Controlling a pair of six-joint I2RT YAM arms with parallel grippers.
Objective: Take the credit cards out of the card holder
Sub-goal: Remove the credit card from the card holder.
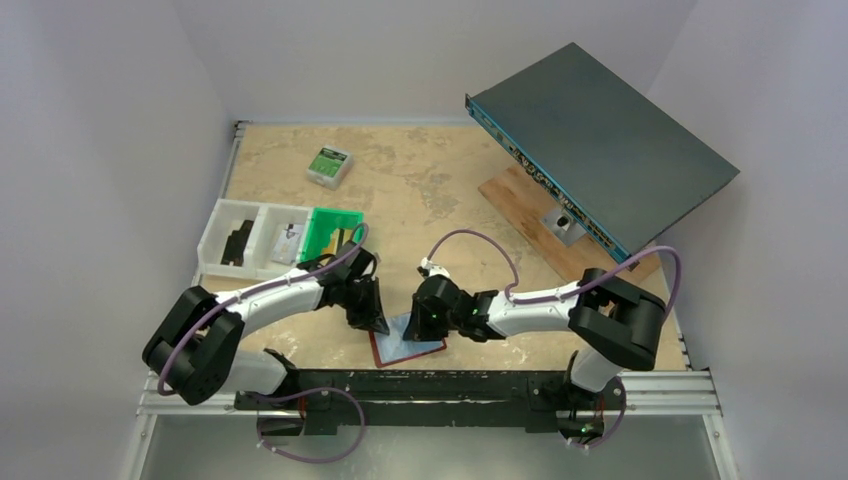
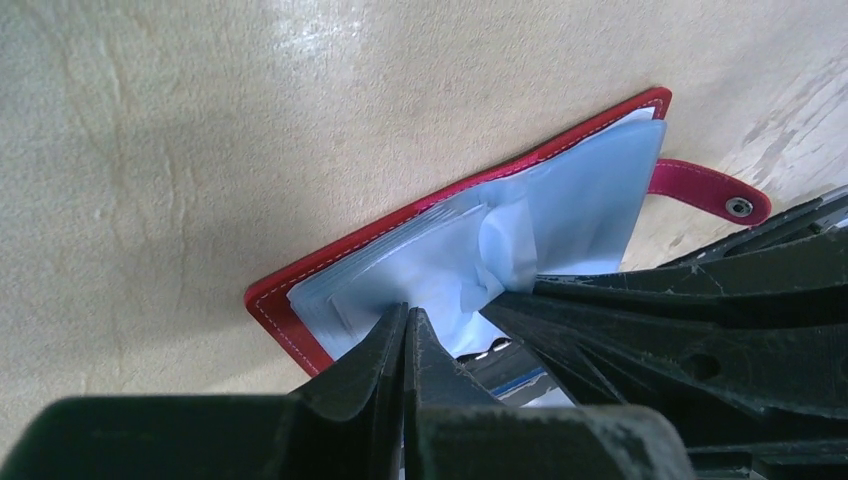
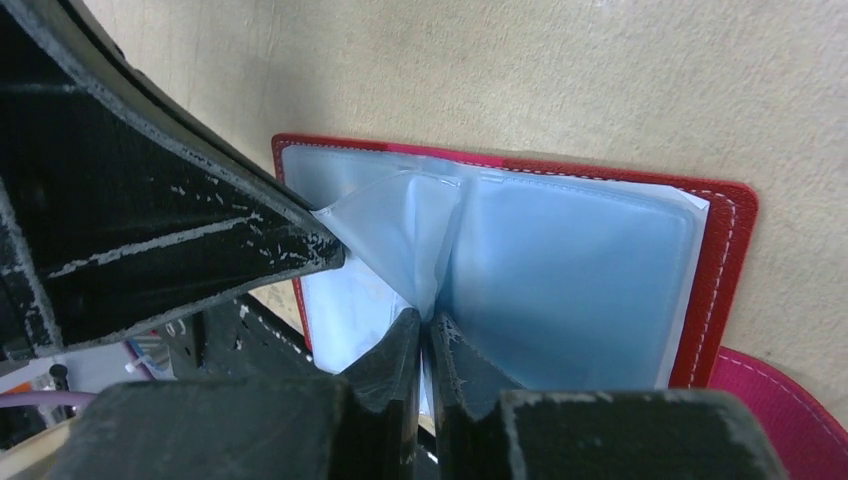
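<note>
Lying at the left side of the table (image 1: 420, 180), a white divided tray (image 1: 212, 232) touches a green bin (image 1: 330, 222) on its right, and a small green-and-white box (image 1: 329, 166) sits farther back, apart from both. The left arm reaches inward from its base, and the left gripper (image 2: 408, 320) points down with its jaws pressed flat together. Its tips rest on the left part of the pale blue pockets (image 2: 590, 190); I cannot tell whether a leaf is caught between them. The card holder (image 1: 405, 345) lies open and flat near the front edge of the table, midway between the two arms, red cover down and pockets facing up. Its snap tab (image 2: 705, 190) sticks out sideways onto the tabletop. The right gripper (image 3: 428, 325) meets it from the other side, just beside the left one. Its jaws are squeezed narrow on a fold of one pocket leaf, which rises off the stack in a crumpled peak while the other leaves stay flat. Farther right, well apart from the holder, a wooden board (image 1: 520, 205) lies on the table. A flat dark box (image 1: 610, 150) sits tilted above it, reaching to the back right corner.
</note>
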